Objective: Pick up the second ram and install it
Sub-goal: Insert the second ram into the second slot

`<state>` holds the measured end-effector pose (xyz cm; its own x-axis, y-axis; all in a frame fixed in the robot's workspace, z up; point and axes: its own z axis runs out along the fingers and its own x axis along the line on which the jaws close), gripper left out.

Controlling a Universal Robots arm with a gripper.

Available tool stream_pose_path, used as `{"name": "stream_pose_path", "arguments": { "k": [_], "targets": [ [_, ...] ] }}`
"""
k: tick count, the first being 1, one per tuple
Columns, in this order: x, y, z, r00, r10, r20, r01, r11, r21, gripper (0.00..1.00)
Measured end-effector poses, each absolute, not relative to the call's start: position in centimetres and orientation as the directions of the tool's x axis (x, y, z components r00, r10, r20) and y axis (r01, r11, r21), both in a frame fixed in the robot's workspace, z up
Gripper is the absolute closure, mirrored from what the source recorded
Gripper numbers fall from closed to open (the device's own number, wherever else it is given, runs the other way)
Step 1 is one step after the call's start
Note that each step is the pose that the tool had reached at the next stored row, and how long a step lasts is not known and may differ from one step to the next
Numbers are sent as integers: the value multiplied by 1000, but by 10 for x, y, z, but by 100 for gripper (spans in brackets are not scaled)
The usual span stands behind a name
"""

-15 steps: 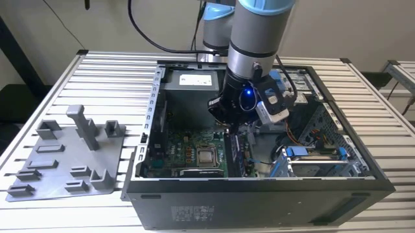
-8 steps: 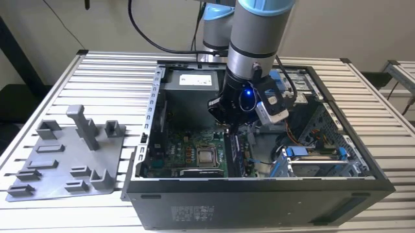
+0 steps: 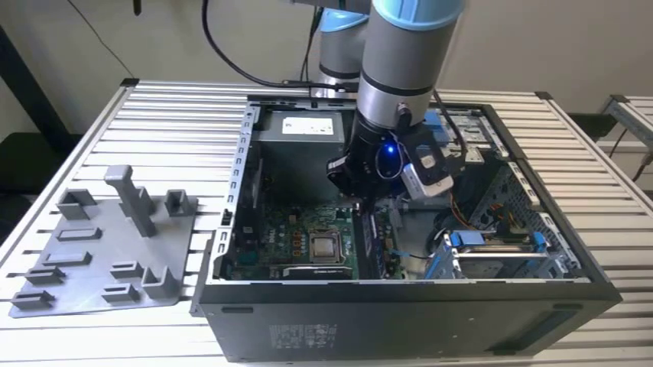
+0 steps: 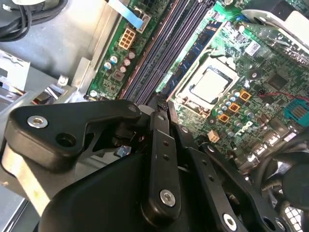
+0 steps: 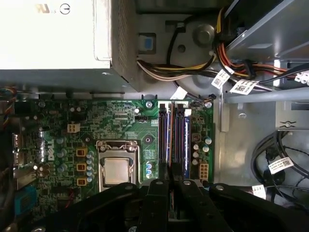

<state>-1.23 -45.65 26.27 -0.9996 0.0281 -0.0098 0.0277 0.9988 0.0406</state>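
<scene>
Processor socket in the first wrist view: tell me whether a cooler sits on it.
No. The processor shows its bare metal lid, with nothing mounted over it.

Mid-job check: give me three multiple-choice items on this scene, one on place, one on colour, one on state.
1. Where is the gripper? A inside the computer case, over the memory slots; B outside it; C on the floor.
2. What colour is the holder tray? A red; B grey; C yellow.
3. The computer case is: A sealed; B upside down; C open.
Answers: A, the first wrist view shows the memory slots just beyond it; B, grey in the exterior view; C, its motherboard lies exposed.
</scene>
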Motion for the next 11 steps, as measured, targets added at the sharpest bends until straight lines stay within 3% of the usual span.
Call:
{"name": "stream_pose_path", "arguments": {
  "k": [11],
  "targets": [
    [-12,-464,247,-999,49,-10,49,998,41,86]
  ]
}}
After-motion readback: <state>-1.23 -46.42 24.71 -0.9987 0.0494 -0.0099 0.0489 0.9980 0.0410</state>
